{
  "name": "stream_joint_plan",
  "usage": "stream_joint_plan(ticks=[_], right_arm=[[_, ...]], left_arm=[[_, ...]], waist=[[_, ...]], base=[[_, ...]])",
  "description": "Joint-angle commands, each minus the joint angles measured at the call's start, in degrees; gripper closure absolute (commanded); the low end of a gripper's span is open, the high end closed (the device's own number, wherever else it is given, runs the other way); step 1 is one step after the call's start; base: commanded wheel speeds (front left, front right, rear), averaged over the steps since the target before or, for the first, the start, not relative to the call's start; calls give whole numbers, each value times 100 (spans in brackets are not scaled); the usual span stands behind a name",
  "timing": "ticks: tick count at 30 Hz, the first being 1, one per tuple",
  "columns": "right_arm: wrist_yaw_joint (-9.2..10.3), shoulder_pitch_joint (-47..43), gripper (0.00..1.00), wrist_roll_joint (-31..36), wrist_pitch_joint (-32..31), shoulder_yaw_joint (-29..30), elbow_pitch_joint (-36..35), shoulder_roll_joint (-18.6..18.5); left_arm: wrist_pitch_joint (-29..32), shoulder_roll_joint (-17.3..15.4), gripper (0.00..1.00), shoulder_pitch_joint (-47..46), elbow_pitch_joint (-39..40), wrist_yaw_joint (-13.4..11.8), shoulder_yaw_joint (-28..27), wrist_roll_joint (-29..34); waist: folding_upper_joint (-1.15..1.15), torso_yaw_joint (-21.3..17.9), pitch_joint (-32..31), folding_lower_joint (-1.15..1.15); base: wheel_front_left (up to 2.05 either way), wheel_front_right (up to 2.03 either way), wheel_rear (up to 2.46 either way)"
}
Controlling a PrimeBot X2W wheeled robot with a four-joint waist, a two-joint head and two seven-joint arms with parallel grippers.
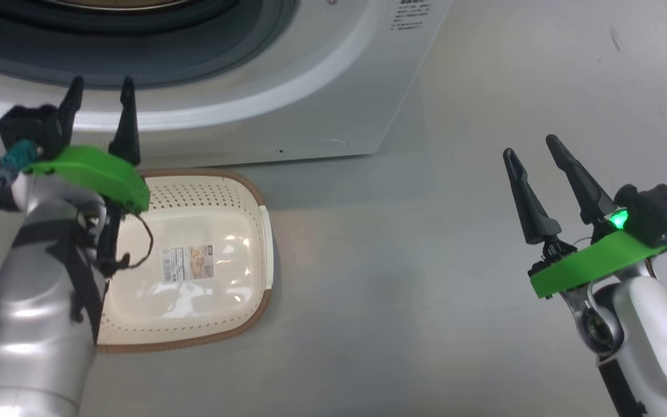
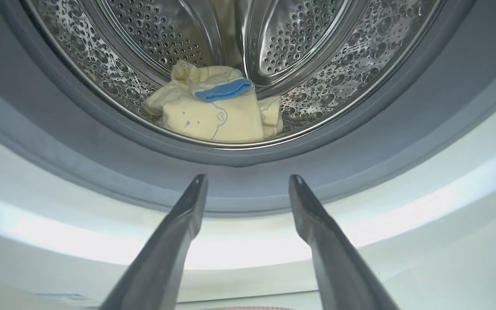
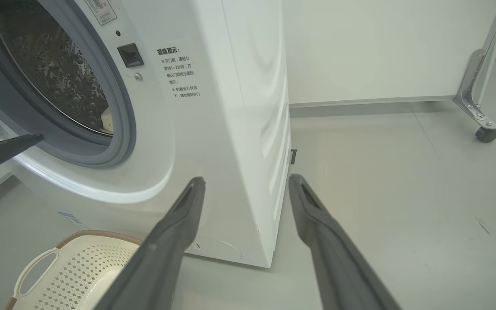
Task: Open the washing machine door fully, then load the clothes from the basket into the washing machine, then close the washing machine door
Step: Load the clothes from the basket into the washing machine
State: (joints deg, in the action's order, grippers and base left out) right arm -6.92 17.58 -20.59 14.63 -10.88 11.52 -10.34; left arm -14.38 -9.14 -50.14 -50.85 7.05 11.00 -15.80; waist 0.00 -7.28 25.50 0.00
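The washing machine [image 1: 310, 104] stands with its opening uncovered; the door is only partly in view. Pale yellow clothes [image 2: 213, 114] with a blue trim piece lie at the bottom of the steel drum [image 2: 317, 64], behind the grey seal [image 2: 248, 189]. My left gripper [image 1: 102, 84] is open and holds nothing, its fingers pointing at the opening's lower rim from just outside; its wrist hangs over the basket's left end. The cream basket [image 1: 206, 191] sits on the floor in front of the machine, holding just its label. My right gripper [image 1: 530, 146] is open over bare floor to the right, beside the machine's front corner [image 3: 213, 129].
Grey floor [image 1: 426, 260] stretches to the right of the basket and machine. A white panel [image 3: 381, 51] stands behind, with a metal leg on a caster [image 3: 487, 133] at the far right. The basket's handle end [image 3: 37, 267] lies below the machine's front.
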Motion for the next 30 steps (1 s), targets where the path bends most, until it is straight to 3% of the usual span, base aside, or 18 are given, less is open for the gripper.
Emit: stream_joint_plan(ticks=[1, 9, 30], right_arm=[[-57, -124, 0, -4, 37, -34, -114, -102], [-57, -236, 0, -31, 37, -10, 8, -136], [-57, -1123, 0, -94, 37, 44, 132, -63]], left_arm=[[-61, -284, 0, 224, 387, 5, -170, -61], [-61, -404, 0, 1585, 1464, 7, -286, -292], [-48, -569, 0, 4653, 3429, -418, -1144, -583]], waist=[[0, 81, -119, 0], [0, 203, -532, 0], [0, 35, -2036, 0]], base=[[0, 0, 0], [0, 0, 0], [0, 0, 0]])
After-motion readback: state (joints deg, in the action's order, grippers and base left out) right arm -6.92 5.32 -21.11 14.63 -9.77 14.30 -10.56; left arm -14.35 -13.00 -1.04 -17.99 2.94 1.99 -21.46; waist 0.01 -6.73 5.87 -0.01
